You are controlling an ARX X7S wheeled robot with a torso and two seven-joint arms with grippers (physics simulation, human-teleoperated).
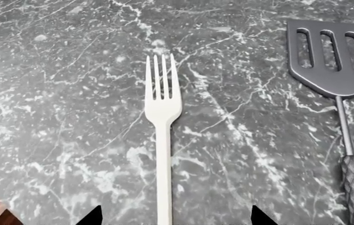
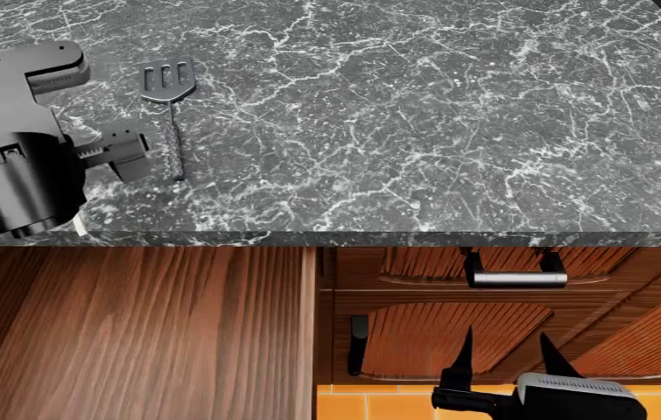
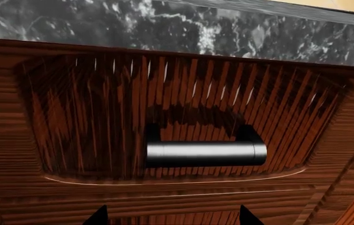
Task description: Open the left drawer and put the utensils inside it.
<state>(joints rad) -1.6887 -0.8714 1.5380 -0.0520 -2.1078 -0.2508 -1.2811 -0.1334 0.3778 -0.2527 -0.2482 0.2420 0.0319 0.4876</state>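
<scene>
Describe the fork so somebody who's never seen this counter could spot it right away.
Start at the dark grey marble countertop, near its front edge under the robot's left arm. The fork lies flat there beside the spatula, not touching it. It is slim, all white and four-tined, while the spatula is dark grey with a slotted blade.

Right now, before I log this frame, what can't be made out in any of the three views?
- Fork: left wrist view's edge cuts off its handle end; in the head view the left arm covers most of the fork.
- Left gripper: only two fingertips show in the wrist view; the jaws look open.
- Right gripper: nothing between its fingertips, below the drawer handle.
- Spatula: the wrist view cuts off its handle end.
- Right drawer: shut, so its inside is hidden.
</scene>
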